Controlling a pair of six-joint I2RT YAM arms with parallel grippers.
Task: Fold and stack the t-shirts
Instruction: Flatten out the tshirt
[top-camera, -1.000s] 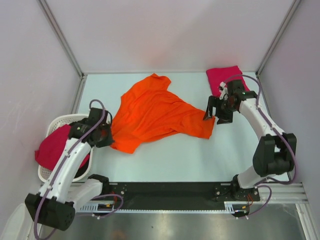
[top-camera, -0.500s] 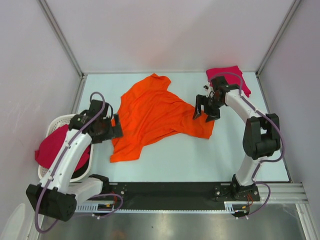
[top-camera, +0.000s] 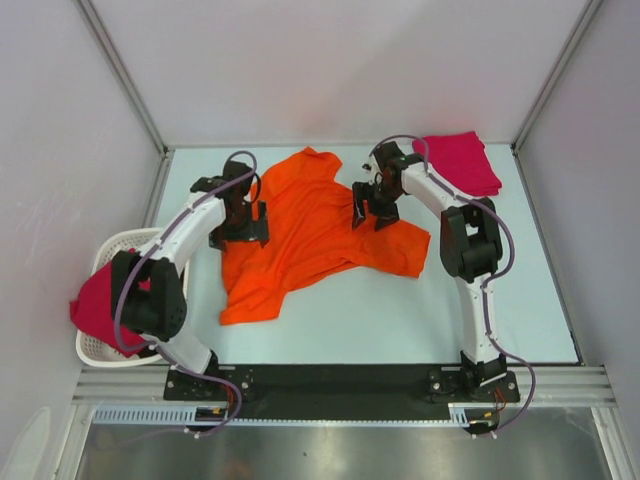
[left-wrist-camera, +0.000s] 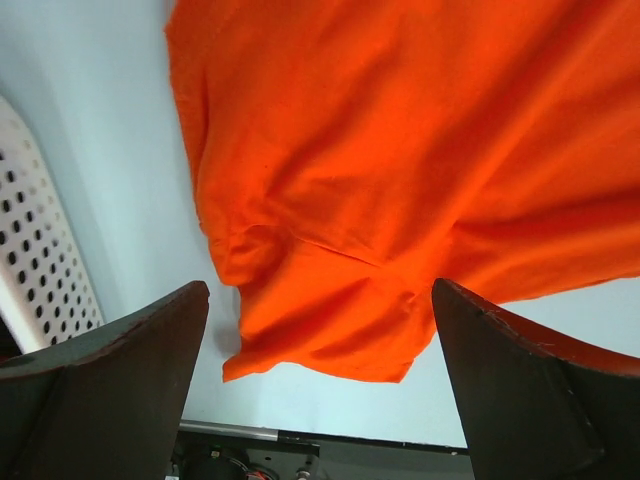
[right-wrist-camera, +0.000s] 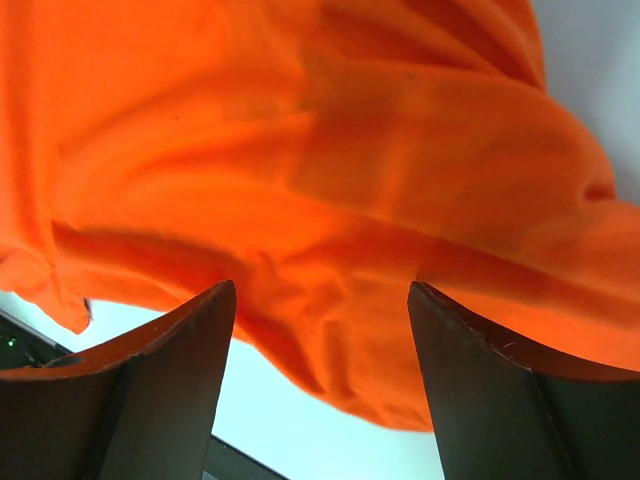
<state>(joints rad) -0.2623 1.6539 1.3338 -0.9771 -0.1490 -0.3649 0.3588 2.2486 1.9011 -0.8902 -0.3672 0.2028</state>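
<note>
The orange t-shirt lies crumpled in the middle of the bench, its long axis slanting from the far centre toward the near left, with one flap reaching to the right. I cannot tell which end is the neck. The left fingers stand wide apart over its left edge and the right fingers are spread over its far right part, neither pinching cloth.
</note>
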